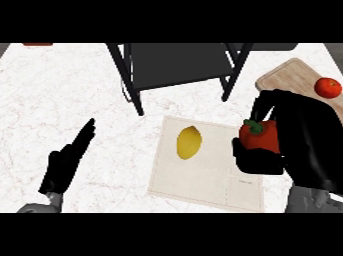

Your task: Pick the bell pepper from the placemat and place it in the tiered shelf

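Note:
The red bell pepper [260, 136] with a green stem is held over the right edge of the cream placemat [203, 185], with my right hand [307, 140] curled round it from the right and below. A yellow lemon [189, 142] lies on the placemat to its left. The black tiered shelf [181, 65] stands at the back centre, its dark tray facing me. My left hand [65, 162] rests open at the lower left, fingers straight and pointing up and to the right.
A wooden cutting board [296, 77] lies at the back right with a red tomato [327, 87] on it. The shelf's black legs [133, 95] come down onto the white marble counter [48, 100] just behind the placemat.

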